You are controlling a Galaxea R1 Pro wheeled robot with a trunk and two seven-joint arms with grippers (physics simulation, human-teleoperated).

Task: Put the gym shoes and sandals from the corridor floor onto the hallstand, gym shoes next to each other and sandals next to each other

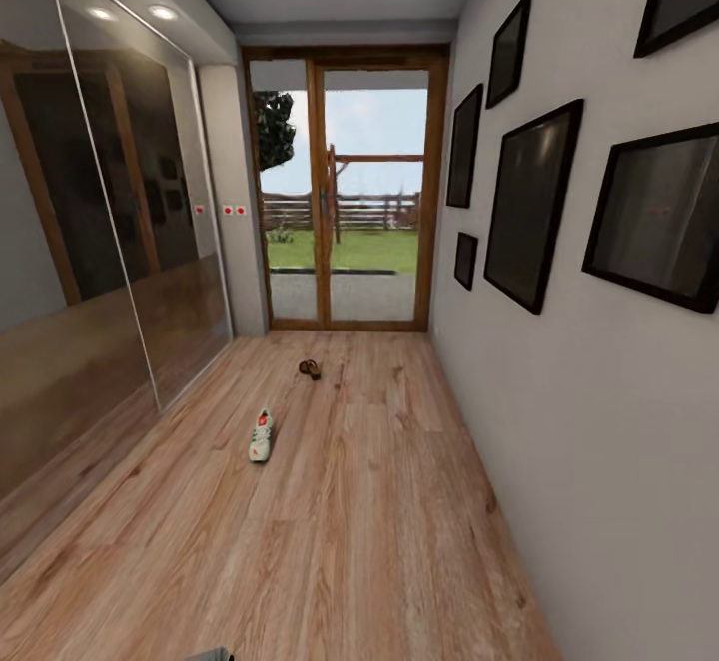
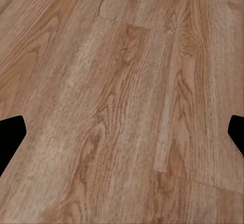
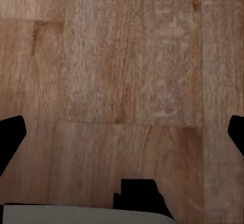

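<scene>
— Nearest item first, please.

— Corridor floor (image 1: 379,541), light brown wood-grain planks, running from the bottom edge of the head view up to a glazed wooden door (image 1: 345,192) at upper centre. One gym shoe (image 1: 261,435) lies flat on it, left of centre in the frame: white, with green and red markings, long axis pointing roughly toward the door.

— Sandals?

— A small dark brown item, the sandals (image 1: 310,368), sits on the floor above the shoe in the frame, nearer the door and well apart from the shoe. Too small to tell whether it is one or two.

— Surroundings?

— Mirrored wardrobe panels (image 1: 90,222) fill the left of the frame. Black-framed pictures (image 1: 534,202) hang on the white wall at right.

— Grippers?

— Left gripper (image 2: 122,132): its wrist view has dark finger tips at the opposite side edges, spread wide, bare planks between them. Right gripper (image 3: 122,132): the same, tips far apart over bare planks, nothing held. A dark block and a pale strip of the robot cross the lower edge of that view.
</scene>
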